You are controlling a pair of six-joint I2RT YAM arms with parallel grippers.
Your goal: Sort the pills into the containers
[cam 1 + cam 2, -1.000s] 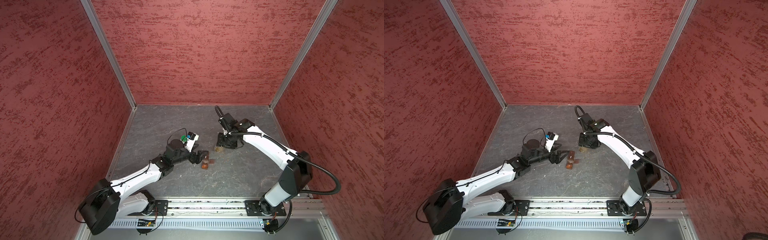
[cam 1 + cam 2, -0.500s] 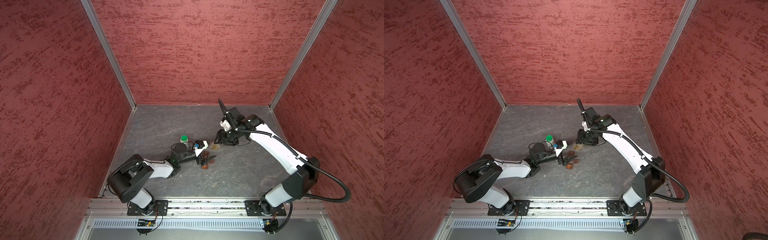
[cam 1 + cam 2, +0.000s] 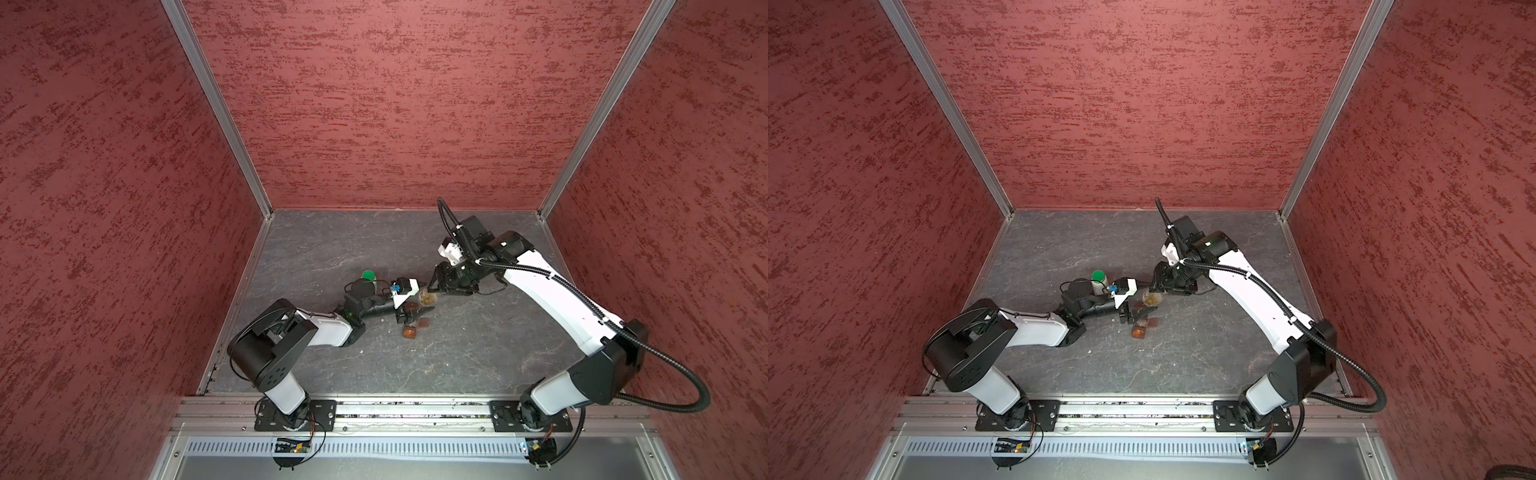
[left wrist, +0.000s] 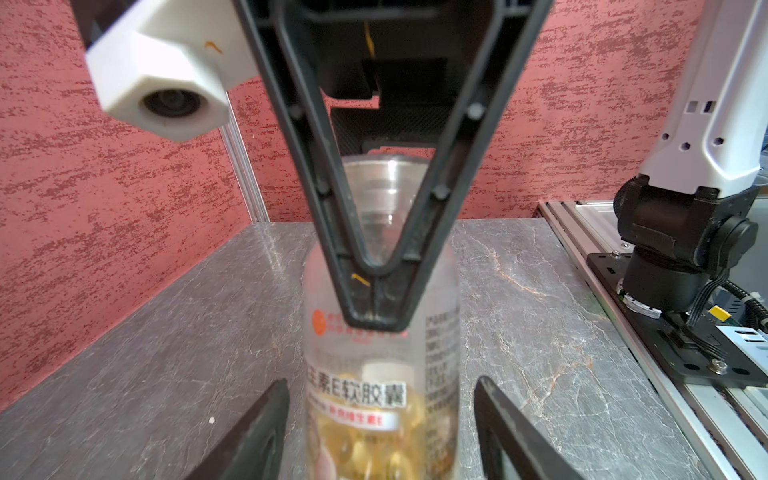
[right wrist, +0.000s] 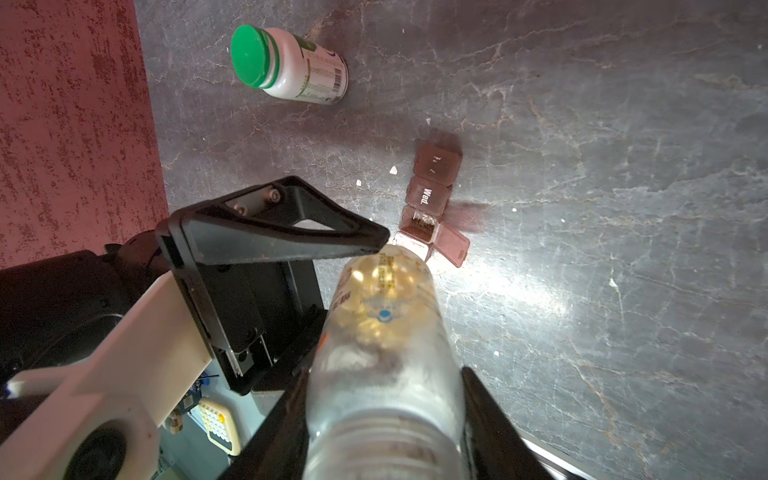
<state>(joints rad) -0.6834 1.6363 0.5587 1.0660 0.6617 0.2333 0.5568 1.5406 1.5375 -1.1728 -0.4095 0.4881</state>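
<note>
My right gripper (image 5: 384,374) is shut on the neck end of a clear bottle (image 5: 386,316) and holds it tilted above the table. The pills (image 4: 365,440) are yellow capsules inside that bottle. My left gripper (image 4: 382,380) is open, with a finger on either side of the bottle's base and a gap on each side. In both top views the two grippers (image 3: 415,311) (image 3: 1158,282) meet at the bottle (image 3: 426,297). The containers (image 5: 432,195) form a brown strip on the table just past the bottle, with one cell's lid (image 5: 451,245) flipped open. In a top view the strip (image 3: 1140,328) lies under the left gripper.
A white bottle with a green cap (image 5: 286,62) stands on the grey table (image 3: 478,353) behind the left wrist, also seen in a top view (image 3: 1099,280). Red walls close three sides. A metal rail (image 3: 415,409) with both arm bases runs along the front.
The left arm has folded back and brought its gripper level around the bottle's base, its jaws narrowing. The right gripper has carried the bottle slightly left, off the table. The green-capped bottle is uncovered.
</note>
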